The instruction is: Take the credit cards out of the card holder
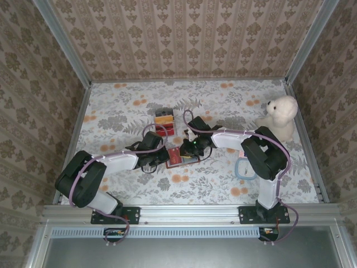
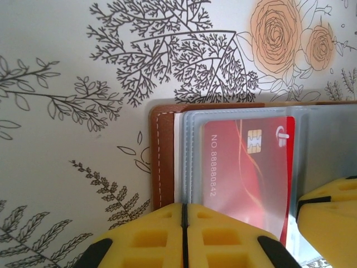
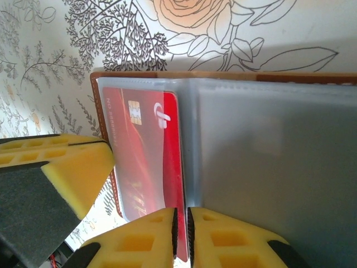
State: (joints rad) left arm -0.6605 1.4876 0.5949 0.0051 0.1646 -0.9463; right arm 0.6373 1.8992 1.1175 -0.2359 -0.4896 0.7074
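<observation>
Pinching, nearest rank: the left gripper [image 2: 184, 226] has its yellow pads pressed together over the stitched leather margin and sleeve edge of the card holder [image 2: 163, 156], apparently pinning it. The right gripper [image 3: 182, 229] has its pads slightly open, and the end of the red credit card [image 3: 144, 156] runs into the gap between them, not nipped. Whether that end is clear of the sleeve cannot be told.

Card holder [image 1: 177, 158]: a brown leather bifold, lying open and flat at mid-table between the two grippers, with its bluish-grey clear sleeves facing up. One chip card shows, beside the stitched border. The neighbouring sleeve [image 3: 268, 167] looks empty, though its cloudy plastic may hide more.

Handling, judged: the holder is light and floppy, and likely to slide or lift with the card unless held down. The sleeve plastic is slick; the card is thin and stiff. The best hold is the card's end, drawn straight out along the sleeve, with the leather margin restrained.

Surroundings on the floral table [image 1: 128, 106]:
- A pale blue ring-shaped item [image 1: 236, 169] lies near, beside the right arm.
- A small black box [image 1: 163, 120] with red and yellow contents lies just beyond the holder.
- A white plush bear [image 1: 279, 116] sits far right.

None of these touches the holder. Obstruction, judged: the grippers crowd each other.
</observation>
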